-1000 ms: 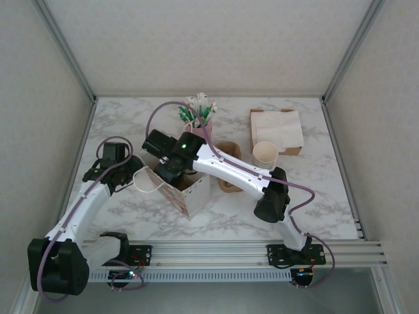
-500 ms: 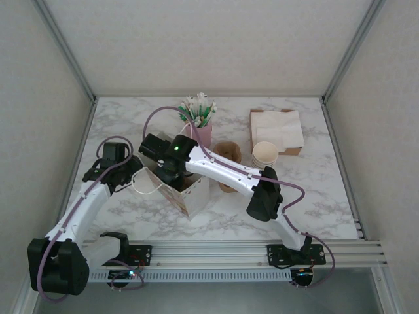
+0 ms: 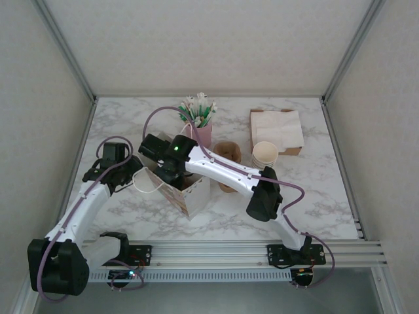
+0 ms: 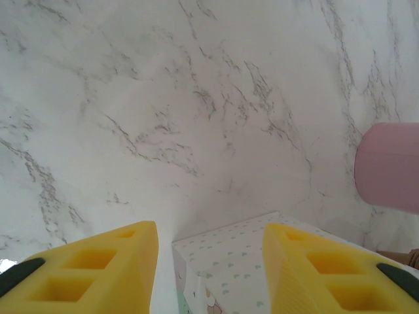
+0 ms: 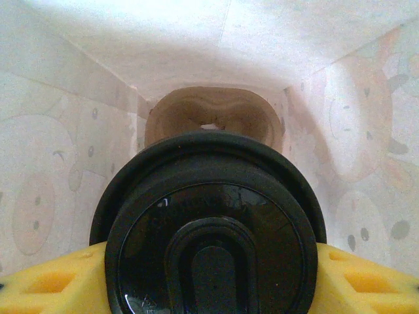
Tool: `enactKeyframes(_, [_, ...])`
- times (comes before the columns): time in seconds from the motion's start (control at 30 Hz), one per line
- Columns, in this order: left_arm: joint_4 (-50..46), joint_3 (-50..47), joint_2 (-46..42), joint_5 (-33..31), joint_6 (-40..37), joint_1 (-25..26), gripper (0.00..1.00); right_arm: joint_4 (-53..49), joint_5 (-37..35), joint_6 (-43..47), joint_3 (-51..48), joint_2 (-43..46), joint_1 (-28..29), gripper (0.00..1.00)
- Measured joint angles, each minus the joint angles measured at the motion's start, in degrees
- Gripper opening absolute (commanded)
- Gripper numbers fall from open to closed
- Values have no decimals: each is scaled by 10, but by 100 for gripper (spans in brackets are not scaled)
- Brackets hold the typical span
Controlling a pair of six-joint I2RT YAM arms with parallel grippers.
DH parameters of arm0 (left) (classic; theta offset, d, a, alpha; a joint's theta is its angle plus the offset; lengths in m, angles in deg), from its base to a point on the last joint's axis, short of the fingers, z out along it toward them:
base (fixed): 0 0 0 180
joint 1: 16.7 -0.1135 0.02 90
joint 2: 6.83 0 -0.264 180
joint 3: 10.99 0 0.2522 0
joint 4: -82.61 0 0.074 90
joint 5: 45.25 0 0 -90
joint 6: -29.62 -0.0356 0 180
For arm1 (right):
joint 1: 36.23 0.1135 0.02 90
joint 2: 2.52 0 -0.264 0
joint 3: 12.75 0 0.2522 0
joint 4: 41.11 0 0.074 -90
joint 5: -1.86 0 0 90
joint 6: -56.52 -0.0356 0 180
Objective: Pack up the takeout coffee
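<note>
**1 coffee, gripped inside the bag**

1 lidded coffee (image 5: pixel 209 216) sits between the yellow fingers (image 5: pixel 46 288) of your right end effector (image 5: pixel 209 252), which is clenched on it from both sides just under the black lid. The cup body is hidden by the lid. Printed paper walls close in on every side, so the coffee is down inside the bag (image 3: pixel 193 193), and beyond the lid a brown tray (image 5: pixel 209 118) lies at the bag's bottom.

From above, your right arm reaches across from the right, and its end effector (image 3: pixel 167 171) dips into the bag's open top. The bag stands upright on the bench (image 3: pixel 314 196), left of centre.

Your left end effector (image 4: pixel 209 229) is released: its 2 fingers (image 4: pixel 98 268) stand apart with the bag's upper corner (image 4: pixel 222 268) between them and a gap on 1 side. From above, it (image 3: pixel 127 173) sits at the bag's left edge.

Behind the bag stands a pink cup (image 3: pixel 203 133). A cup stack (image 3: pixel 265 155) and napkins (image 3: pixel 276 127) sit well to the right.
</note>
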Motion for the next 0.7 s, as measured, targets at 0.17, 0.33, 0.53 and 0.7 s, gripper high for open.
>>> enactKeyframes(0.17, [-1, 0, -3, -6, 0, 0, 46, -3, -10, -5, 11, -11, 2, 53])
enactKeyframes(0.33, [-2, 0, -5, -8, 0, 0, 45, 7, -13, -6, 1, -11, 3, 53])
enactKeyframes(0.53, [-2, 0, -5, -9, 0, 0, 45, 9, -14, -9, -2, -7, 3, 53])
enactKeyframes(0.7, [-4, 0, -5, -10, 0, 0, 45, -22, -14, -11, 21, -9, 3, 53])
